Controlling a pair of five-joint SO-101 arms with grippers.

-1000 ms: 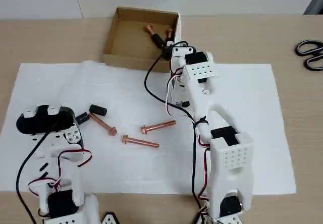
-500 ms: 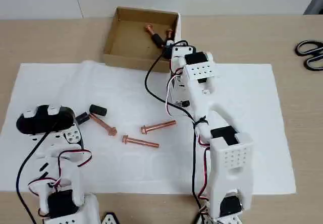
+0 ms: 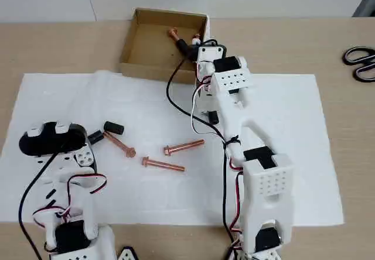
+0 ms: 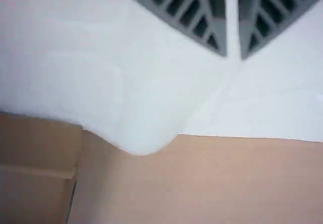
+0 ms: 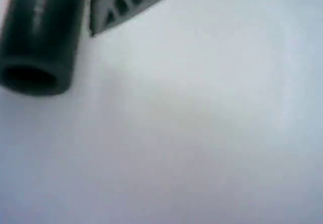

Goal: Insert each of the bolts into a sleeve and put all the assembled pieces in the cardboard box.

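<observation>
The cardboard box [image 3: 146,52] stands at the back with two sleeved copper bolts [image 3: 183,41] inside it. On the white paper lie three bare bolts [image 3: 120,144], [image 3: 184,147], [image 3: 163,164]. Two loose black sleeves [image 3: 113,127], [image 3: 95,136] lie by the leftmost bolt. My right gripper [image 3: 211,115] points down at the paper just in front of the box. It is shut on a black sleeve [image 5: 40,37], which sits against one grey finger [image 5: 131,2]. My left gripper [image 4: 232,32] is shut with nothing in it and hovers over the paper's edge. The left arm [image 3: 50,138] is at the left.
Black scissors [image 3: 360,55] lie on the wooden table [image 3: 304,43] at the far right. The right arm's cables [image 3: 176,96] hang over the paper near the box's front wall. The paper's right half is bare.
The right arm's wrist has shifted slightly toward the box. The left arm and the loose parts have not moved.
</observation>
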